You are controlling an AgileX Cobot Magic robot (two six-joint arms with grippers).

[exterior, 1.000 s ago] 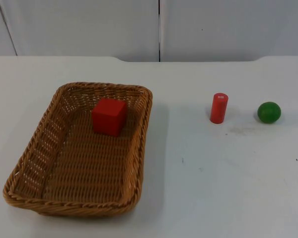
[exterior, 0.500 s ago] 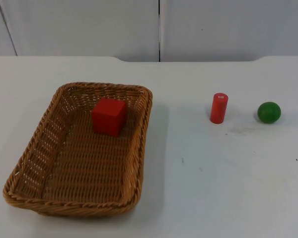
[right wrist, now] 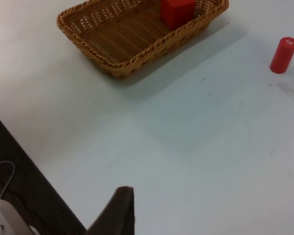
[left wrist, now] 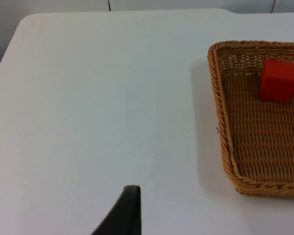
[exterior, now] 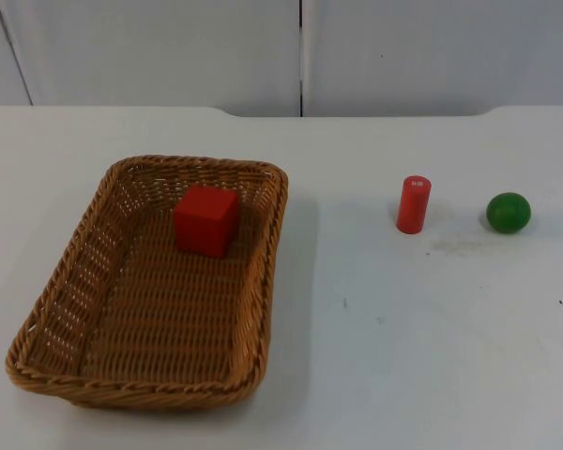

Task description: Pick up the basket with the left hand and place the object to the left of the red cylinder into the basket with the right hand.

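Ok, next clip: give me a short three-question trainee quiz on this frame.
1. True or false: the red cube lies inside the basket.
2. Which object stands nearest the red cylinder? A) red cube B) green ball C) basket
3. Fill in: the basket rests on the white ____.

Key: 1 true; 2 B; 3 table.

Wicker basket [exterior: 70,309] sits flat on the table, red cube [exterior: 206,220] inside near its far end.
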